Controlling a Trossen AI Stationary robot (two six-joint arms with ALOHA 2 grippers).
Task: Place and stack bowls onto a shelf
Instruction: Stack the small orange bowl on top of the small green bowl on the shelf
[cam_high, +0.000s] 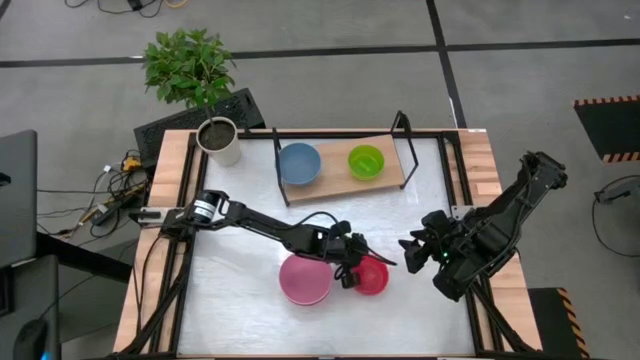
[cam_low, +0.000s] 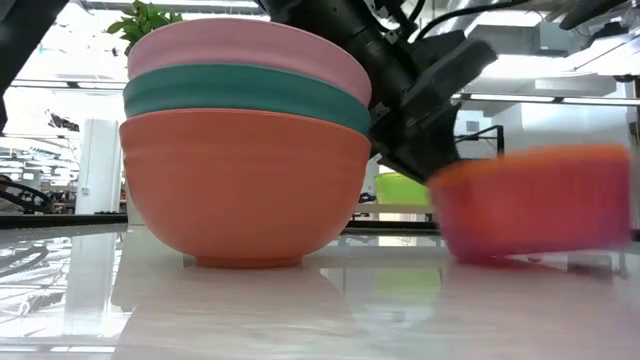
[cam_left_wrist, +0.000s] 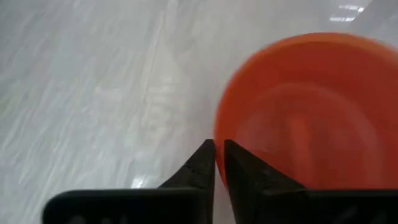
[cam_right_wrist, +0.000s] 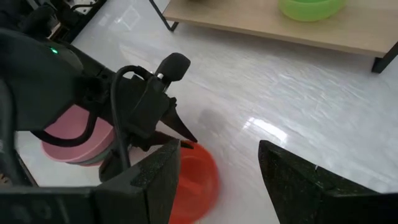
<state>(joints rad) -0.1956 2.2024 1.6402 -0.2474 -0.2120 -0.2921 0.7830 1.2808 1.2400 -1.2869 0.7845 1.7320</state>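
Left gripper (cam_left_wrist: 216, 163) is the one working rn: fingers pressed nearly together, pinching the near rim of the orange-red bowl (cam_high: 372, 276). Grabbing by the rim makes sense imo, a wall that thin fits between the pads and the bowl hangs level-ish for the carry. In the low view the bowl (cam_low: 530, 203) looks blurred and close to the tabletop (cam_high: 400, 210), can't tell if it's lifted or touching yet.

Just beside the claw, on its other side from the held bowl, sits a stack: pink bowl (cam_low: 245, 45) on top, teal bowl (cam_low: 240, 95) in the middle, an orange one (cam_low: 245, 180) at the bottom. Nested already, prob so they can go over as a set.

Past the claw, well apart, is the shelf (cam_high: 335, 178) w/ a blue bowl (cam_high: 299, 163) and a green bowl (cam_high: 365, 161) side by side on the board. Both spots taken, so I'd guess the red one gets stacked into one of those.

Right gripper (cam_right_wrist: 217, 180) hovers near the held bowl's far side, fingers spread, holding nothing, seems to be waiting. Plant pot (cam_high: 218, 140) sits off by the shelf's end.
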